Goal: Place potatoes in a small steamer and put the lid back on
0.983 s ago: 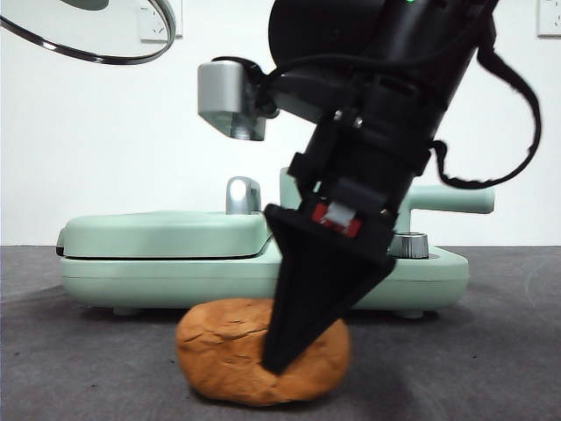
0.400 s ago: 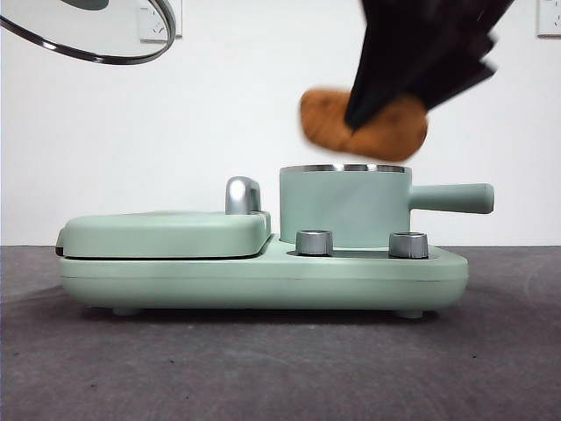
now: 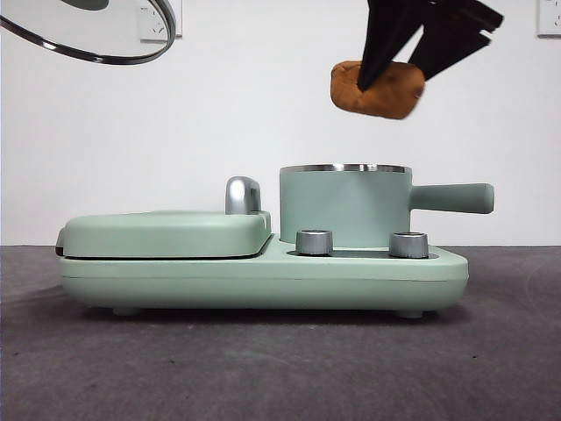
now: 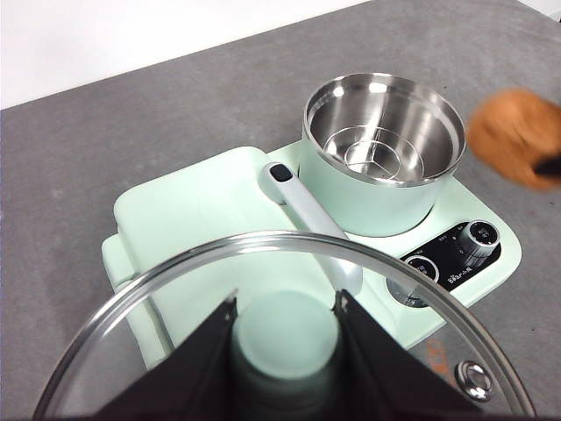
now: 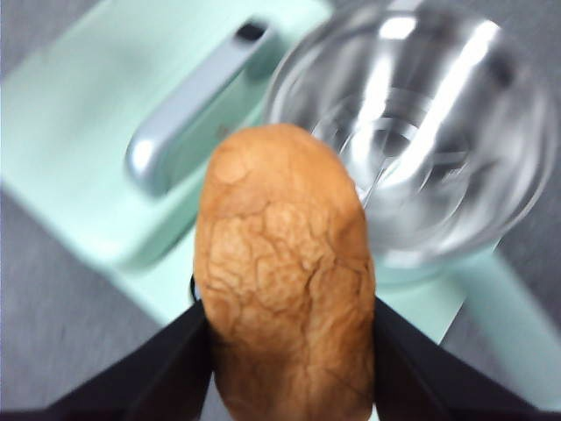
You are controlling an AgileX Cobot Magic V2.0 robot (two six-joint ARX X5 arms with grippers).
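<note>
Orange-brown potato (image 3: pixel 377 89) clear above steamer (image 3: pixel 344 206) rim

The round clear glass lid (image 3: pixel 96 31) is cut off at the front view's upper left; the steel-lined mint-green pot (image 5: pixel 412 140) blurs upper right in the right wrist view.

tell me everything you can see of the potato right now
The potato is one orange-brown oval lump with a cracked, wrinkled, matte skin, rather like a bread loaf. The right gripper holds it in the air, one black jaw pressed on each side, nothing else touching it. In the front view it hangs roughly level above the open steamer, clear of the steel rim, slightly toward the handle side.
</note>
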